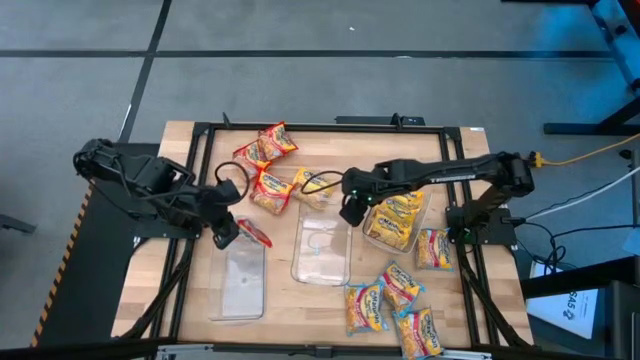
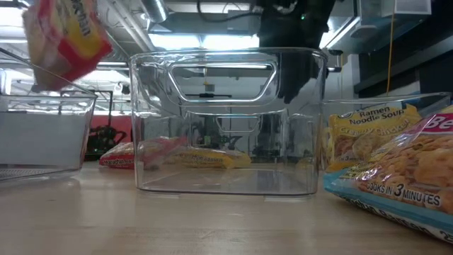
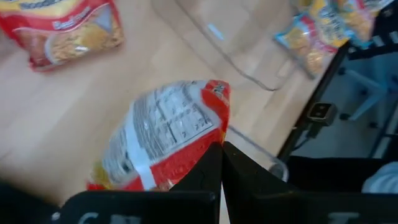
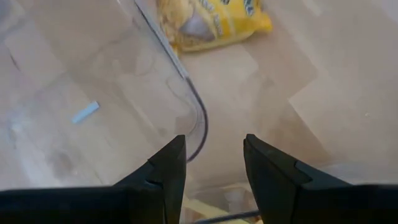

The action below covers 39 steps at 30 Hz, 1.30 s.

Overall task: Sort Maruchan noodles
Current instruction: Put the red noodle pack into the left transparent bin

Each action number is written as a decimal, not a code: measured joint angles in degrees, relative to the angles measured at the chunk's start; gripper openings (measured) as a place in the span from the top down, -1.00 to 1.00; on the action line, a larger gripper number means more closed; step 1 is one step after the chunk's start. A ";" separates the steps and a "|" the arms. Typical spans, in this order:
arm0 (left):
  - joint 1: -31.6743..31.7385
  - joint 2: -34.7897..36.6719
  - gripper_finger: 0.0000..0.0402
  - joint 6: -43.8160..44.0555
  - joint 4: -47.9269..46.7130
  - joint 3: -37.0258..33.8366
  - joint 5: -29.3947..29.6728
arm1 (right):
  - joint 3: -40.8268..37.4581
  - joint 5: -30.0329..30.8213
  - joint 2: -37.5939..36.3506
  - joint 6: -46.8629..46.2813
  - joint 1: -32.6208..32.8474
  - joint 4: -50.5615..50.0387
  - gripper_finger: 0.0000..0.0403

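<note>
My left gripper (image 1: 227, 236) is shut on a red Maruchan noodle packet (image 1: 253, 232), which hangs in the air over the far end of the left clear tray (image 1: 240, 285). In the low view the red packet (image 2: 64, 39) shows tilted, high above that tray (image 2: 42, 134). My right gripper (image 1: 352, 210) stands open above the far right corner of the middle clear tray (image 1: 322, 250), its fingers either side of the tray's rim (image 4: 200, 127) and clear of it. Several yellow packets (image 1: 395, 220) fill the right tray. My left gripper pinches the red packet's edge (image 3: 198, 157) between its two fingers; the packet's printed back (image 3: 168, 121) faces the wrist camera. The fingers slant down from the table's left side. The packet is lifted clear of the table and tray, tilted.
Three red packets (image 1: 265, 145) (image 1: 272, 188) and a yellow one (image 1: 315, 190) lie on the wood at the far side. Several more packets (image 1: 395, 300) lie near the front right, one (image 1: 433, 248) beside the right tray. The black frame (image 1: 300, 127) borders the table.
</note>
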<state>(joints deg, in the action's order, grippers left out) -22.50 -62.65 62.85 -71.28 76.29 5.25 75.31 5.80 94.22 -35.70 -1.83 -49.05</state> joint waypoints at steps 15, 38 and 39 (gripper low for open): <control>-3.39 -4.17 1.00 2.17 -0.92 0.92 2.73 | 0.00 -5.05 2.45 0.20 0.48 -0.38 0.21; -4.55 -12.79 0.99 2.60 -2.60 0.92 3.27 | 0.00 -9.18 2.40 0.20 0.76 -0.47 0.21; -4.55 -12.79 0.98 2.71 -2.70 0.92 3.27 | 0.00 -9.16 2.40 0.20 0.76 -0.51 0.21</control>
<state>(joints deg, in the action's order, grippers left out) -27.05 -75.44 65.57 -73.99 77.21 8.51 75.31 -3.36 96.62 -35.51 -1.06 -49.56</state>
